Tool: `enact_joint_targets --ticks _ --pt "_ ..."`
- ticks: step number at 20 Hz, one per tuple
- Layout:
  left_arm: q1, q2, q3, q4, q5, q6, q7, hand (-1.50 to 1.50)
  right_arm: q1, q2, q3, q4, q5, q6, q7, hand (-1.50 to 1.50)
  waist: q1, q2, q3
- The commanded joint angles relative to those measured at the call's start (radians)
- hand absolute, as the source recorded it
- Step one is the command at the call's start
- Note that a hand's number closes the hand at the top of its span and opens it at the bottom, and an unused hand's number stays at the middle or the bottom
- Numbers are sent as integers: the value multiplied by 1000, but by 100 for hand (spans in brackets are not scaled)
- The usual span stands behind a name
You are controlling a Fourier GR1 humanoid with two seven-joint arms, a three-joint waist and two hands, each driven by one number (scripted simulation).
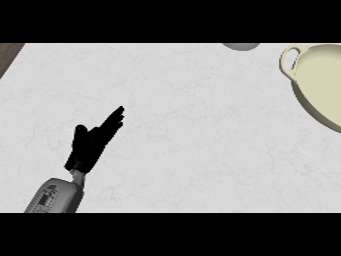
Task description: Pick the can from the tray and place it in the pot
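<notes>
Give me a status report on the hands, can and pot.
Left hand open, resting over the counter. Right hand not in view. Can and tray not visible. Pot at right edge, nothing blocking it.

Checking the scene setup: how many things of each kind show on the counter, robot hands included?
Cream pot: 1
Grey round object, cut off at the counter's far edge: 1
Robot hand, the left, open: 1
Can: 0 visible
Tray: 0 visible
Total: 3

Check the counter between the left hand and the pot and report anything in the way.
Nothing visible stands between the left hand, open at lower left, and the cream pot at the right edge: only bare white counter. A grey object sits cut off at the top edge, off that path. No can or tray shows.
</notes>
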Motion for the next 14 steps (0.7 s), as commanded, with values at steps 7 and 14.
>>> enact_joint_targets --ticks 7,14 --pt "12 30 18 -5 7 -31 5 0 -128 139 164 244 206 177 258 -150 11 5 0" --pt "22 -30 -6 -21 -20 24 10 0 -182 257 6 278 62 150 143 -150 -22 0 4"
